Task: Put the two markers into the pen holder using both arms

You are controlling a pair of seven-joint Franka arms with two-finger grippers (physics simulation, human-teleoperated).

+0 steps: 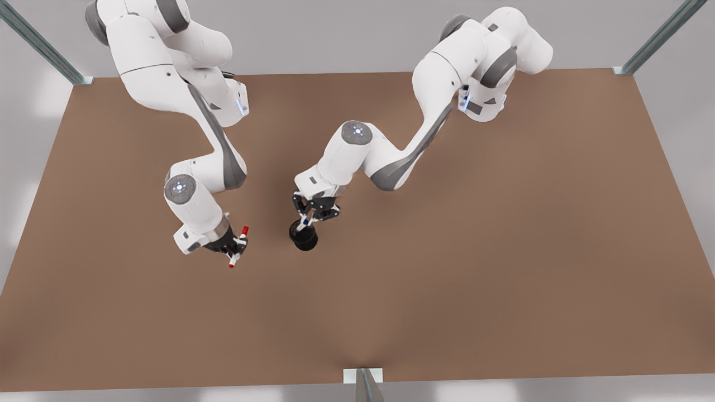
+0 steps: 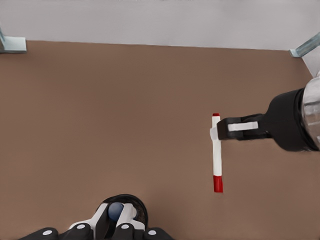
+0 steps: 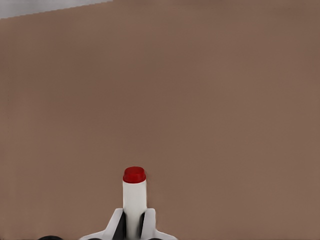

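Two hands pinching slim markers: left hand point(image 1: 304, 219) blue-capped marker point(image 2: 116, 212) over pen holder point(image 1: 304, 237); right hand point(image 1: 239, 250) red-capped marker point(image 1: 238, 254).

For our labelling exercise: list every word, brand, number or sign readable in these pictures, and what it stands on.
None: no readable text on the red-capped marker, the blue-capped marker, the pen holder, the arms or the table.
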